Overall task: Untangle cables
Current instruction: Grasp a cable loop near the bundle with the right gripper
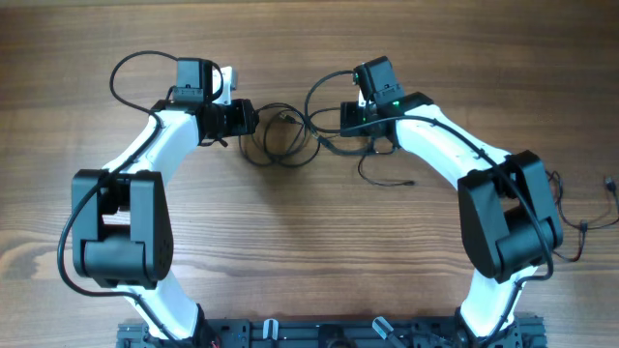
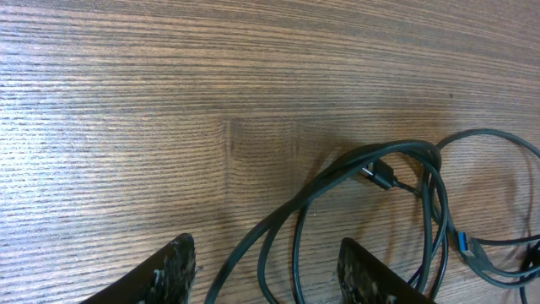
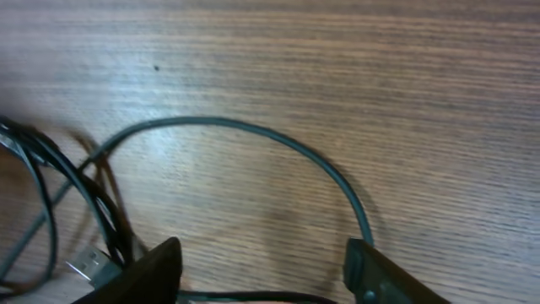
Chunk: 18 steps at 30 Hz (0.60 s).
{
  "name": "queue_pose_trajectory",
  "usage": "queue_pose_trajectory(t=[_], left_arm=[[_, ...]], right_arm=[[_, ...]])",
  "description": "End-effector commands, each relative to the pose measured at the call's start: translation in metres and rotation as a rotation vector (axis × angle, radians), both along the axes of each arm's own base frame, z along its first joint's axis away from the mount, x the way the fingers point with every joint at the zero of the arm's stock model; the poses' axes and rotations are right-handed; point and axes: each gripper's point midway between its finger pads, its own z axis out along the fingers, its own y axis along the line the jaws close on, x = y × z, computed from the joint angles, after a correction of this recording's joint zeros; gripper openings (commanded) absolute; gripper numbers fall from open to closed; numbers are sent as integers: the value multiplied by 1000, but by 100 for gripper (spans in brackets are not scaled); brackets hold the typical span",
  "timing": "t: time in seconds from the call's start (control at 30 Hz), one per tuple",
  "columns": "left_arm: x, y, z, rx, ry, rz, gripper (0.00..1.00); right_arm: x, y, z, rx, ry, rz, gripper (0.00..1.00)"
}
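Note:
The cables [image 1: 280, 135] lie as a knot of thin black loops on the wooden table, between the two grippers at the back centre. My left gripper [image 1: 244, 121] is open at the knot's left edge. In the left wrist view its fingers [image 2: 266, 268] straddle several strands [image 2: 337, 181], and a small plug [image 2: 380, 176] and a blue-tipped plug [image 2: 467, 245] lie beyond them. My right gripper [image 1: 334, 128] is open at the knot's right side. In the right wrist view its fingers [image 3: 263, 268] sit over a curved strand [image 3: 253, 131], and a silvery plug [image 3: 89, 266] lies to their left.
A loose thin cord end [image 1: 387, 179] trails on the table below the right gripper. Thicker arm wiring loops behind the left arm [image 1: 126, 77] and lies at the table's right edge [image 1: 580, 222]. The arm bases [image 1: 319, 333] stand at the front.

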Motion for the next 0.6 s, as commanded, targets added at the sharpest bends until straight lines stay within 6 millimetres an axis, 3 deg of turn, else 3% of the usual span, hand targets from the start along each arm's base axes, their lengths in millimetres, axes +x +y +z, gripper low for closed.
queue_pose_trajectory(t=[0.0,0.27,0.57], left_arm=[[-2,-2,-6,0,13,-6,57],[-2,-2,-6,0,13,-6,55],[-2,-2,-6,0,13,-6,57]], right_arm=[[-6,-7,-9,-65,17,64,63],[-9,-9,-14,-109,20,140,61],[-22,-15,-38,-196,77,297,56]])
